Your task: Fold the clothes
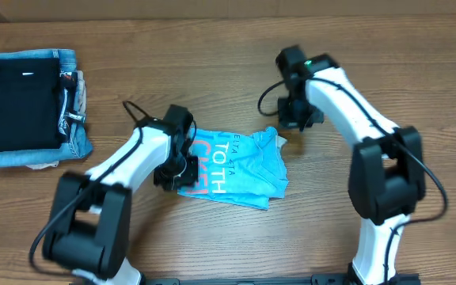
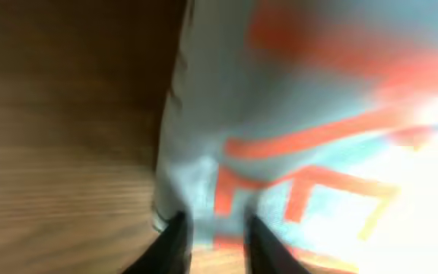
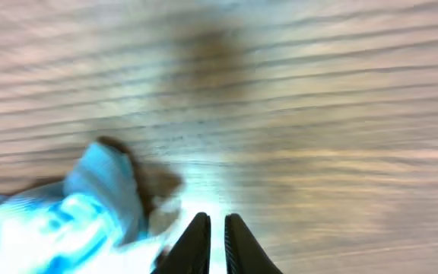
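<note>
The wood-grain tabletop (image 1: 236, 245) carries the soft sky-blue T-shirt (image 1: 240, 170) at its centre, folded into a rumpled rectangle with the coral lettering up. The left end effector (image 2: 215, 240) straddles its left hem, probably to square that edge; I cannot tell whether it pinches. The right end effector (image 3: 215, 236), pressed together and empty, hovers beside the far corner

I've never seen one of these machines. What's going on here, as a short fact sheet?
Shirt: sky-blue T-shirt, partly folded, lettering up, mid-table
Left tool: open, at the shirt's edge
Right tool: shut, empty, over the table beside a shirt corner
Side pile: black garment on denim-blue garment, far left
</note>
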Action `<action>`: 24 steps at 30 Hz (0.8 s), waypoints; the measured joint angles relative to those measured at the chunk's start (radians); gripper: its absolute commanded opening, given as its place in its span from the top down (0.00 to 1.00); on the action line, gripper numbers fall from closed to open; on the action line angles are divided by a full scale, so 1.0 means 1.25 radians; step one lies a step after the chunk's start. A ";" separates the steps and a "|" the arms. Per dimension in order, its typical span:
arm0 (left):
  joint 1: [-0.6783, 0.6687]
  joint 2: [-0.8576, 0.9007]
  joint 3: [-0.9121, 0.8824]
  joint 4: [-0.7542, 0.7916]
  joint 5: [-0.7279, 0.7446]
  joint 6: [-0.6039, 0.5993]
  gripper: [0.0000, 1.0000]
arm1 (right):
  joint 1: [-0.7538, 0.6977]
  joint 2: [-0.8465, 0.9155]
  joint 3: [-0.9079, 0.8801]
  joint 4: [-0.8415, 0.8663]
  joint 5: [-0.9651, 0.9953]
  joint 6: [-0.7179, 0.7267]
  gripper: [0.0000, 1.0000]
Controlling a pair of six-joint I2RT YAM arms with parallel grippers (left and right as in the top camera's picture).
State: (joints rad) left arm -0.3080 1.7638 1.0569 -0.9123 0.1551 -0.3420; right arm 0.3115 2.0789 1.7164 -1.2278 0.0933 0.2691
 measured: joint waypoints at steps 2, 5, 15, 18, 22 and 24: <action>0.000 -0.055 0.002 0.094 -0.035 -0.004 0.25 | -0.006 -0.055 0.019 -0.036 -0.013 0.003 0.85; 0.001 -0.104 0.006 0.235 -0.065 0.003 0.26 | -0.004 -0.128 0.037 -0.100 -0.061 0.006 0.85; 0.001 -0.002 0.025 0.510 -0.052 0.045 0.27 | 0.089 -0.151 -0.061 -0.111 -0.215 0.009 0.83; 0.001 0.066 0.031 0.491 -0.044 0.055 0.27 | 0.132 -0.150 -0.115 -0.090 -0.231 0.011 0.80; 0.002 0.110 0.049 0.439 -0.038 0.080 0.29 | 0.175 -0.150 -0.194 -0.040 -0.245 0.013 0.81; 0.002 0.110 0.056 0.390 -0.040 0.092 0.30 | 0.182 -0.150 -0.241 -0.006 -0.252 0.012 0.81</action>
State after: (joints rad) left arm -0.3058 1.9011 1.1267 -0.4244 0.1051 -0.2272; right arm 0.5392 1.8915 1.4147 -1.2354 -0.2218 0.2844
